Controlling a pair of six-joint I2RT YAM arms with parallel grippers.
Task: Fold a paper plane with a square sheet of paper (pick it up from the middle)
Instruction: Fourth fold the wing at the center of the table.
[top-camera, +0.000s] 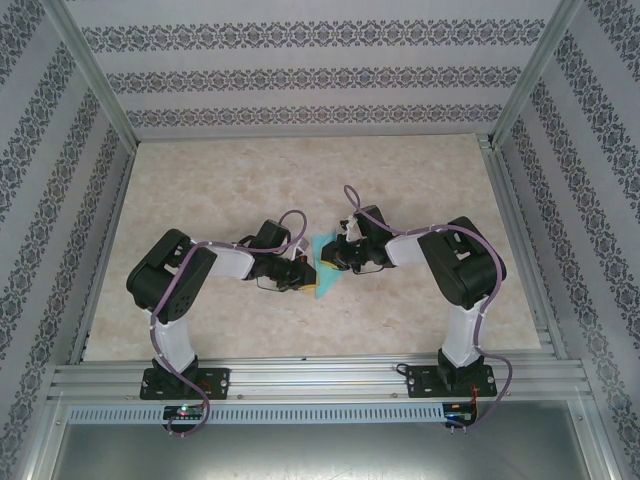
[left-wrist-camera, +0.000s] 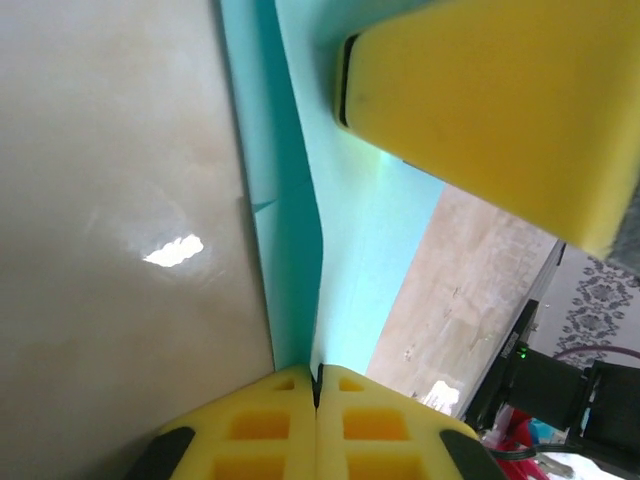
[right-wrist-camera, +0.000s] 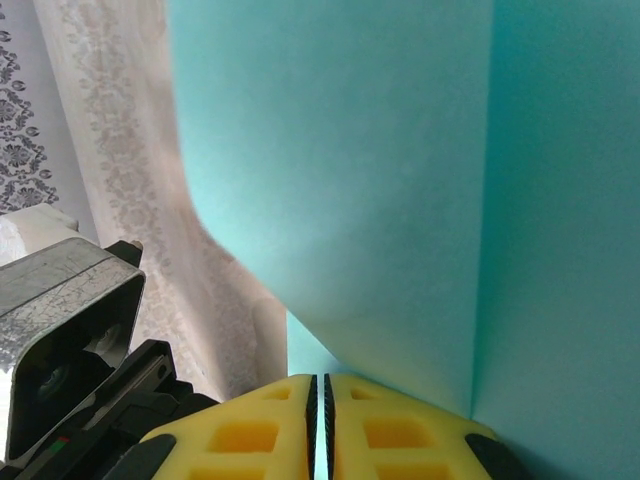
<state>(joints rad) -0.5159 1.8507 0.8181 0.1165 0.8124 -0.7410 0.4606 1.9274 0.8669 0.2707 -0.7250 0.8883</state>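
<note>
One grip holds the square sheet of paper (top-camera: 325, 268), partly folded, between the arms near the middle of the desk (top-camera: 300, 180): the left fingers (left-wrist-camera: 262, 432) are pressed shut on one side of it, the right fingers (right-wrist-camera: 400, 438) are part open on the opposite side. Its crease seems to run from the near edge toward the far edge, roughly along the line joining the fingers, so neither arm is nearer and the next fold likely turns on that crease.

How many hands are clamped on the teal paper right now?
1. The left hand pinches the teal paper from its left side at mid-table; the right hand is part open beside it on the opposite side.
</note>
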